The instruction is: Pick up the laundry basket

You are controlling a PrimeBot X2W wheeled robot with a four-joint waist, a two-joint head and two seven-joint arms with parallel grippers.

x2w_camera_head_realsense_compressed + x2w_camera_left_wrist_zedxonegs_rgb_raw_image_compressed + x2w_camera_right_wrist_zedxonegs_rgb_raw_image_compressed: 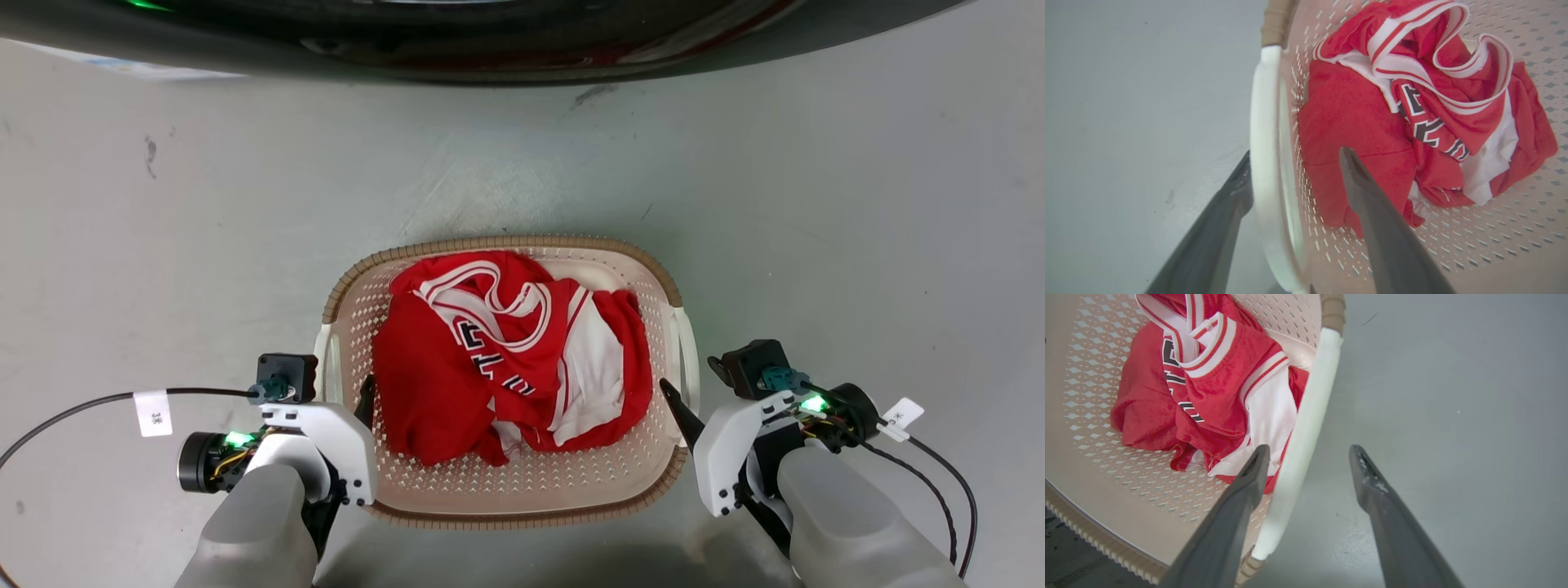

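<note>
My L gripper [1295,159] sits near-left, jaws apart, astride the white L handle [1261,122] of the laundry basket [506,243]. One finger is inside the basket, the other outside and tight beside the handle; can't tell if it's touching. My R gripper [1309,449] sits near-right, jaws also apart, astride the white R handle [1310,396]. Its inner finger is just inside the basket and its outer finger is apart from the handle, over the grey floor [163,245]. The basket sits on the floor btw both grippers. Inside it is a crumpled red & white jersey [441,384] w/ dark lettering. At the far edge there's a dark glossy curved body [490,41].
</note>
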